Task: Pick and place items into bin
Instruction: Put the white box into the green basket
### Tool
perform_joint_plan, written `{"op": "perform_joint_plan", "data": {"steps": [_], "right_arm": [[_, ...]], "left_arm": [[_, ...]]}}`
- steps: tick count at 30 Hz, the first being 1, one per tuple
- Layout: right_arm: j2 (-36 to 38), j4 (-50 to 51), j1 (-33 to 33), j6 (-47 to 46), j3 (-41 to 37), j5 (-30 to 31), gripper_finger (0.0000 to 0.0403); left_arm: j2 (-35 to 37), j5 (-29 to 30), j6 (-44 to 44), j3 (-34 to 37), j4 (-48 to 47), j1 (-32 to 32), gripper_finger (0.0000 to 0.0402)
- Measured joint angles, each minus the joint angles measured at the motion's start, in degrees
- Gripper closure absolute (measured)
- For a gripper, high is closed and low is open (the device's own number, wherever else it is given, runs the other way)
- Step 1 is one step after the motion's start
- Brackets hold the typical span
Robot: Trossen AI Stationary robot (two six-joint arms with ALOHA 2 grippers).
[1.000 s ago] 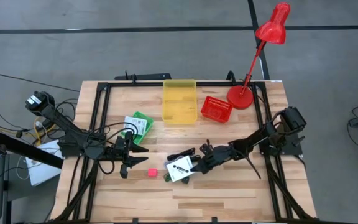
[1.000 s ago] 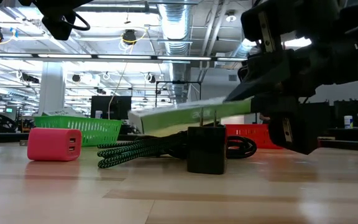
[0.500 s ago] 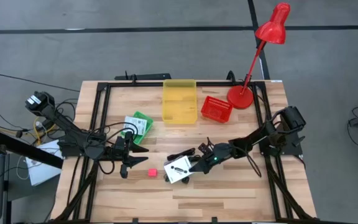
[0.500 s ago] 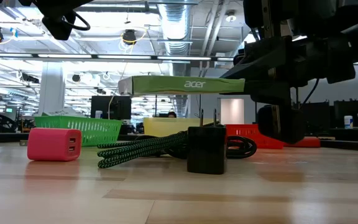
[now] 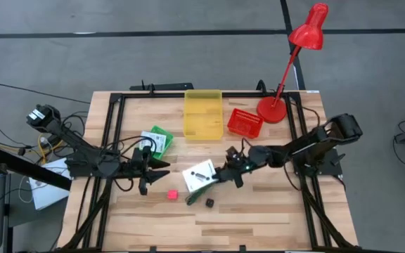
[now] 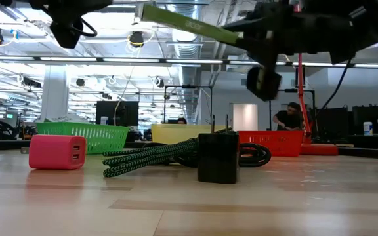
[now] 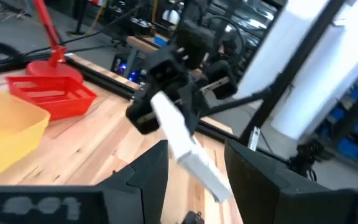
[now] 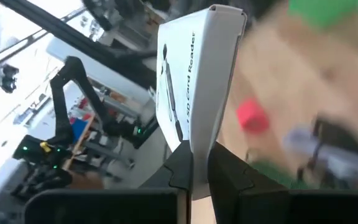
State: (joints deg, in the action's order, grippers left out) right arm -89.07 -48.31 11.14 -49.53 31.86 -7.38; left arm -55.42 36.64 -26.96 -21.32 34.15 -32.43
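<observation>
My right gripper (image 5: 221,176) is shut on a flat white packet with black print (image 8: 191,81), held above the table's middle. Under it on the wood lie a black and green cable bundle (image 6: 156,156), a black cube (image 5: 209,202) and a pink cube (image 5: 171,194). A second white and green packet (image 5: 155,140) lies farther left, toward the back. My left gripper (image 5: 162,171) hangs open left of the held packet, pointing at it, with nothing between its fingers. The yellow bin (image 5: 203,112) stands at the far edge. My right gripper pinches the packet's narrow end (image 8: 199,146) between its two fingers. The fingers come roughly level from the table's right and lie along the packet. The packet is lifted clear of the table and sticks out past the fingers, tilted with its free end (image 6: 151,13) higher.
A red basket (image 5: 245,124) stands right of the bin, and a red desk lamp (image 5: 273,107) at the far right corner. A green mesh basket (image 6: 84,135) shows behind the pink cube. Black frame rails run along the table's edges.
My right gripper has risen and rolled, carrying the packet up from just above the cable bundle and a little toward the far edge. The packet has tipped from level to slanted. The black cube now shows uncovered. My left gripper has turned a little at the wrist.
</observation>
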Motion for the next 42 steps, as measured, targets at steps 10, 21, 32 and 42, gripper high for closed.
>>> {"op": "perform_joint_plan", "data": {"steps": [10, 21, 32, 42], "right_arm": [[4.4, -0.12, -7.49, 17.25, 0.0, -0.04, 0.038], [4.45, -0.87, -11.37, 21.68, 0.74, -0.17, 0.038], [4.45, 5.04, -12.3, 25.48, 5.77, -0.42, 0.0379], [4.54, 6.94, -14.28, 26.2, 6.58, -1.11, 0.0381]], "left_arm": [[-0.02, 0.72, -4.28, 0.0, 2.99, 6.74, 0.0255], [-0.09, -0.2, -2.6, 0.0, 5.94, 11.72, 0.0255], [-4.0, -4.8, -0.76, -0.95, 6.93, 15.2, 0.0255], [-10.31, -6.7, 1.56, -6.68, 7.06, 15.26, 0.0255]]}}
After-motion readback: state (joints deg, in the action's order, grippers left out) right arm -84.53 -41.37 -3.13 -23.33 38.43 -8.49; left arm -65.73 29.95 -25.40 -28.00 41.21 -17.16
